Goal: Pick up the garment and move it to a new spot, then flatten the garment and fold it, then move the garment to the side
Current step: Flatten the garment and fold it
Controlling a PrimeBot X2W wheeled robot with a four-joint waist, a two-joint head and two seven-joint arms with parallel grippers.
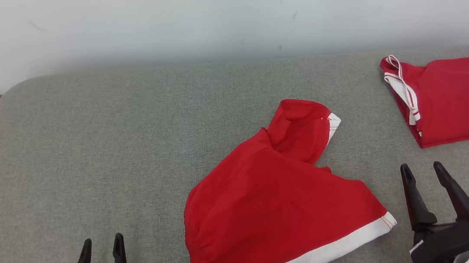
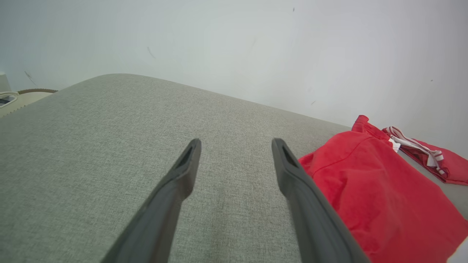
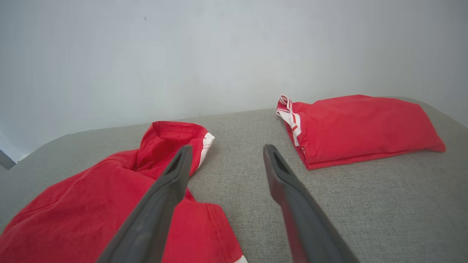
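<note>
Left gripper (image 1: 103,240) and right gripper (image 1: 421,167) low over grey cushion (image 1: 89,155), fingers forward, spread wide, empty, flanking red garment (image 1: 277,205)

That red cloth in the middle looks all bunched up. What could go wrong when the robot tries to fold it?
The crumpled red garment has one end flopped over itself, so a pinch may catch two layers and the fold could come out lopsided. The folded red garment lies close beyond the open right gripper; a wide sweep might drag or muss it.
</note>
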